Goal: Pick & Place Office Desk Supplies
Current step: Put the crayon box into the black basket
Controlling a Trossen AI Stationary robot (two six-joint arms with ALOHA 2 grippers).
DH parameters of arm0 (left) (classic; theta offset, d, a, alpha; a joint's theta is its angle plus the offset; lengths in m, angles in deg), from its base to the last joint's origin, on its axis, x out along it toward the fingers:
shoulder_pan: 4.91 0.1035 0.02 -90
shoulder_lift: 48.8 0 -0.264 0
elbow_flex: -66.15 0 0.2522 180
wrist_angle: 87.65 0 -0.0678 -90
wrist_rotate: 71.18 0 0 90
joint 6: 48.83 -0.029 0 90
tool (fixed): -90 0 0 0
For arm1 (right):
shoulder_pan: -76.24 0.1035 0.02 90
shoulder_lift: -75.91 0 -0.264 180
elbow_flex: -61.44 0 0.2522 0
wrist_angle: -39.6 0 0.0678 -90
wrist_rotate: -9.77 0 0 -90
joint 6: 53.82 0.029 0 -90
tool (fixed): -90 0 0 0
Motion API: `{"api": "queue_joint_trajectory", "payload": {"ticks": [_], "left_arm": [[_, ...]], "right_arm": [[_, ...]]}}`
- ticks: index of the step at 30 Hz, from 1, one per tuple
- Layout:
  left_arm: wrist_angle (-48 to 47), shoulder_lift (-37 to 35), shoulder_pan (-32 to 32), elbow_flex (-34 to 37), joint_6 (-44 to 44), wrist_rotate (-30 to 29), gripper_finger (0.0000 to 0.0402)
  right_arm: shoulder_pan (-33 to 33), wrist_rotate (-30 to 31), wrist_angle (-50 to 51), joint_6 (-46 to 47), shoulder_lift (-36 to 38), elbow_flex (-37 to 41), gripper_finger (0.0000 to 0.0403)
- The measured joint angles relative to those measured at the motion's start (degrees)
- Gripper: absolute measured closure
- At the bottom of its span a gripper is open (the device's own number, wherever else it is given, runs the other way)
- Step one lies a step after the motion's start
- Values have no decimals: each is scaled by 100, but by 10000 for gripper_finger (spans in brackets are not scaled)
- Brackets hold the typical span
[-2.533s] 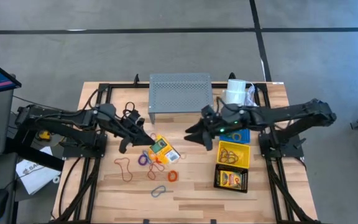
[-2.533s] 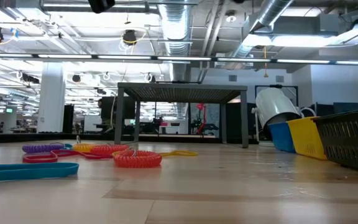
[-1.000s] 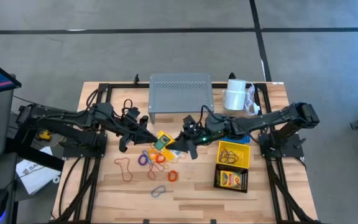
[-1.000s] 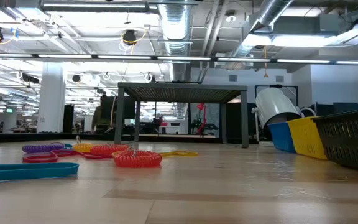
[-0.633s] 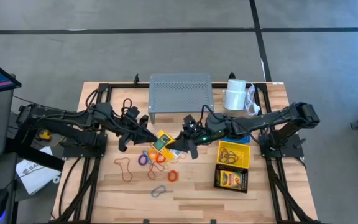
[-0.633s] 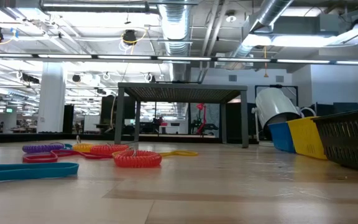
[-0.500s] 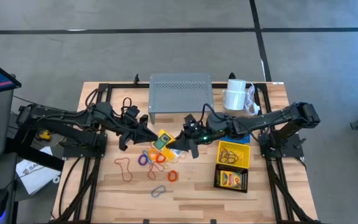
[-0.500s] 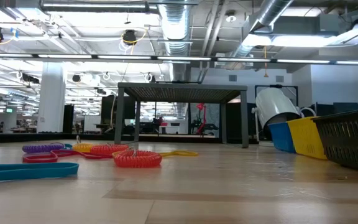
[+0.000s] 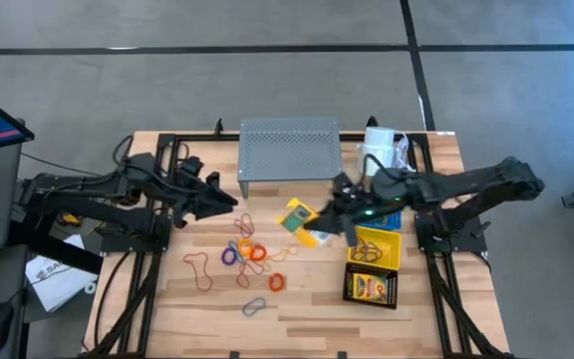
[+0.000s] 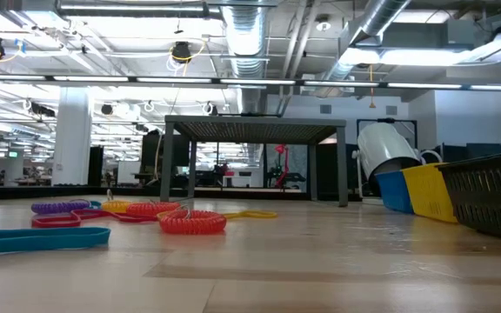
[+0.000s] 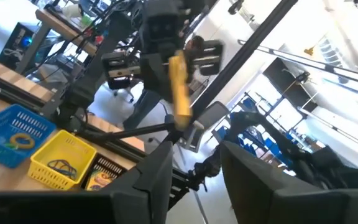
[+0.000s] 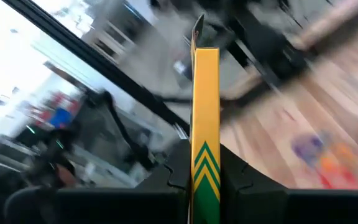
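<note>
I'm carrying a crayon box [image 9: 298,218] in the right gripper [image 9: 329,221], which is pinching its narrow edge [image 12: 205,124] above the table [image 9: 167,299], between the loops [image 9: 247,251] and the yellow basket [image 9: 375,247]. It's looking light and stiff, thin card that could twist or slip if I'm swinging fast, so I'm judging a grip across the flat faces near the middle is safest. The left gripper [image 9: 229,199] is hanging empty over the table's left side, fingers [image 11: 154,180] parted.
</note>
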Motion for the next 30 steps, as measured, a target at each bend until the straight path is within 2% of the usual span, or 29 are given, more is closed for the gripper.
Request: {"api": "queue_joint_trajectory", "payload": {"ticks": [4,8,13,18,24,30], "left_arm": [[-291,-343,-2,-2,-3,5,270],[-454,-527,-2,-2,-5,7,276],[-489,-535,-2,-4,-5,10,282],[-494,-435,-2,-4,-7,11,281],[-477,-307,-2,-4,-7,14,281],[-504,-281,-2,-4,-7,16,281]], "right_arm": [[436,479,1559,272,568,2,376],[1143,973,2988,878,894,2,376],[2053,1138,4388,1756,853,7,376],[2734,1425,5719,2416,511,15,376],[3040,1443,5795,2477,102,368,376],[3148,1378,4691,2474,-3,1223,376]]}}
